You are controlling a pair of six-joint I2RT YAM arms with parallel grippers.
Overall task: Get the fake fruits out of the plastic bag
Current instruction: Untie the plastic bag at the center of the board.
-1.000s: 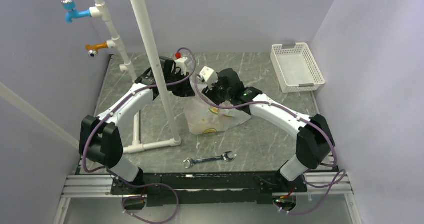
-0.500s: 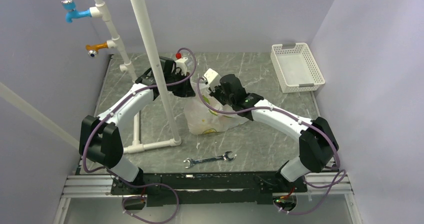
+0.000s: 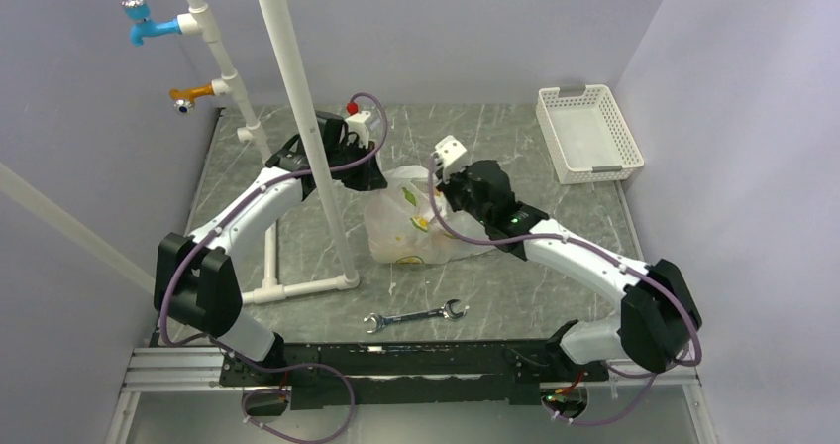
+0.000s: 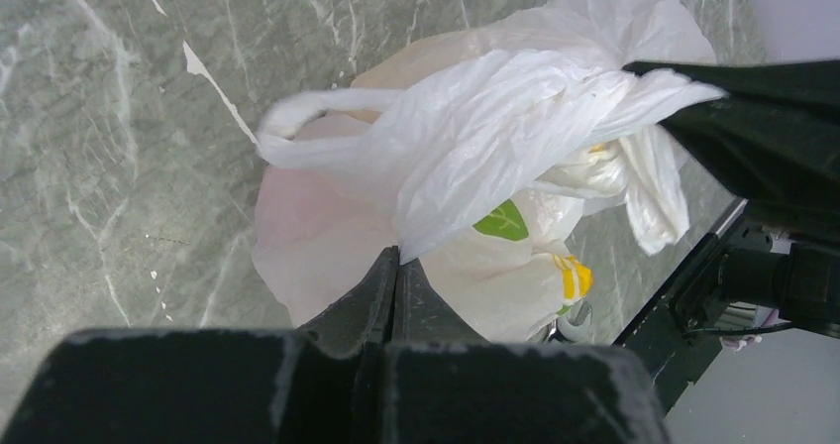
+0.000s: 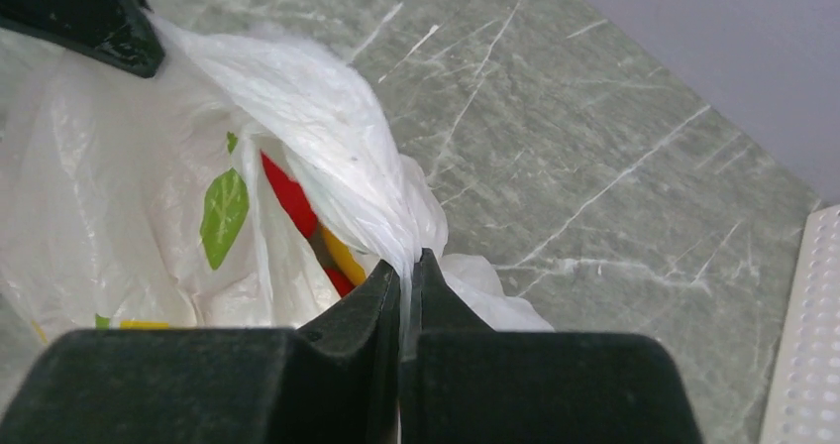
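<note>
Thin, white, leaf-printed plastic bag (image 3: 404,228) held slack from both sides.
Left hand (image 4: 396,258) and right hand (image 5: 407,263) each pinch its film; the fake fruits (image 5: 294,200) inside show only as red-and-yellow smears.

- Walls: back wall (image 3: 446,28), left wall (image 3: 59,166) and right wall (image 3: 743,117) are plain pale lavender and enclose the bench on three sides.
- Bench (image 3: 555,137): grey-green marbled top with white veining.
- Near edge: aluminium rail (image 3: 178,365) runs across the front.
- Fixture: white pipe frame (image 3: 297,97) stands at the left, its foot lying on the bench; it carries a blue tap (image 3: 149,28) and an orange tap (image 3: 193,94).
- Far right corner: white lattice basket (image 3: 589,135).
- Light: even, diffuse, with soft shadows.
</note>
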